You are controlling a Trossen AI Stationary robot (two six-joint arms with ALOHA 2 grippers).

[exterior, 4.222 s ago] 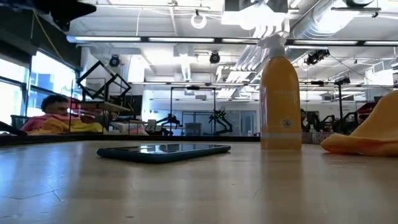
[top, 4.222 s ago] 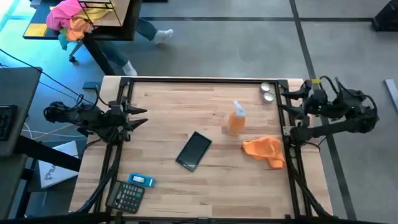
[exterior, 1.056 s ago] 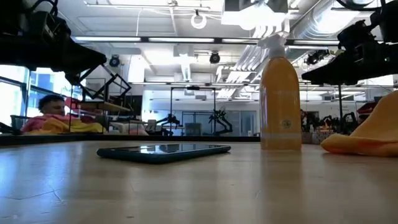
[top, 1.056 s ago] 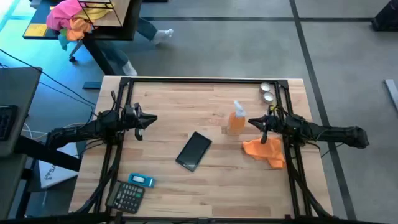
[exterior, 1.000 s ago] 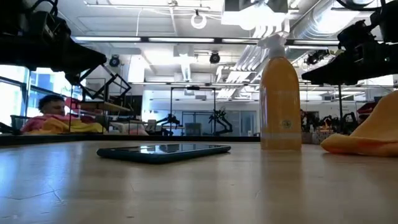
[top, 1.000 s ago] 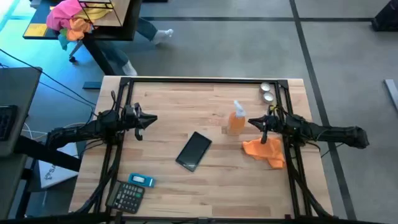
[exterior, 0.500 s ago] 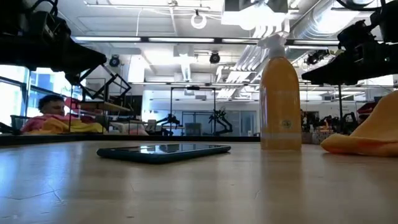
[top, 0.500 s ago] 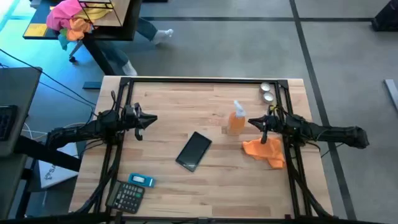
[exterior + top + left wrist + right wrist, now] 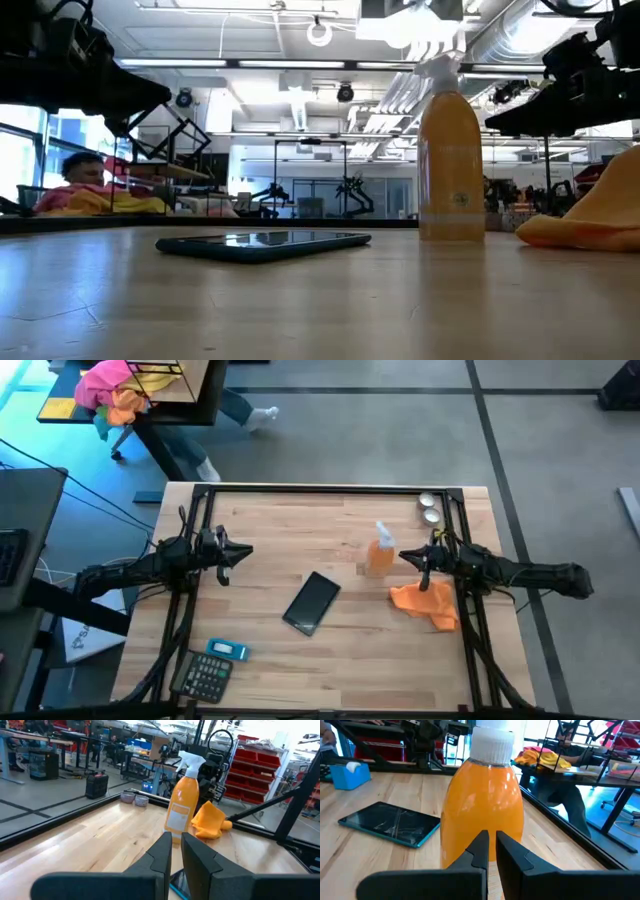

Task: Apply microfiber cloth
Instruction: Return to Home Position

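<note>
over the table [image 9: 300, 510], left hand [image 9: 246, 552] and right hand [image 9: 404, 557] hover level, both closed.

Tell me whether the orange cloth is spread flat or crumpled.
Crumpled: the microfiber cloth lies heaped in folds beside the spray bottle.

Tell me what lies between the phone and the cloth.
Only bare table, seen in the high view. The phone and cloth lie apart; the bottle stands off that line, farther back.
</note>
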